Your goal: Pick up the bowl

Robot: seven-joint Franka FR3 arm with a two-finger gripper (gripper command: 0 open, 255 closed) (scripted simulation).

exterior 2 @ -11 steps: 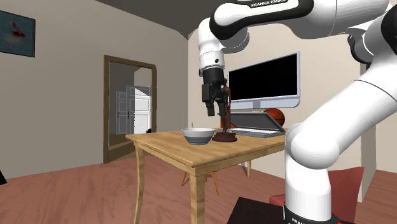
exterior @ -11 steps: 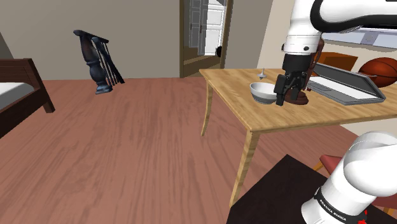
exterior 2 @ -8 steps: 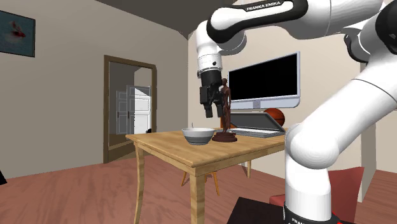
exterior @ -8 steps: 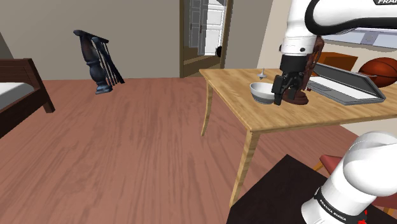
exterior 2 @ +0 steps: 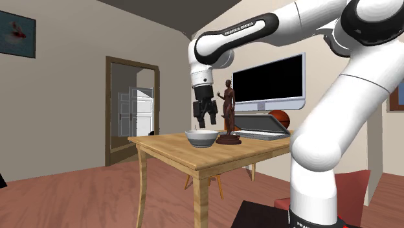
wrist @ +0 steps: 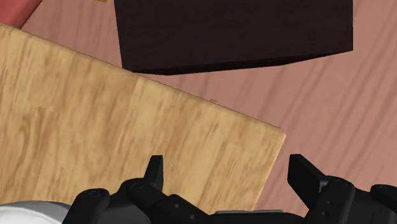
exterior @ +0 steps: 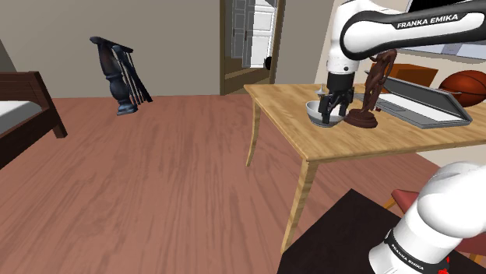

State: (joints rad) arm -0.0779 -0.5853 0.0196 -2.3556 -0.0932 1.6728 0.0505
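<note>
— Where's the bowl?
— I see it on the tabletop, just beside a brown figurine.
— And the jaws?
— Spread wide, hanging just to one side of the bowl, gripping nothing.

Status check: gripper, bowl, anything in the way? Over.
Black gripper open, hovering to one side of white round bowl, holding nothing. Bowl upright on light wooden table. Dark brown figurine stands close beside bowl.
</note>
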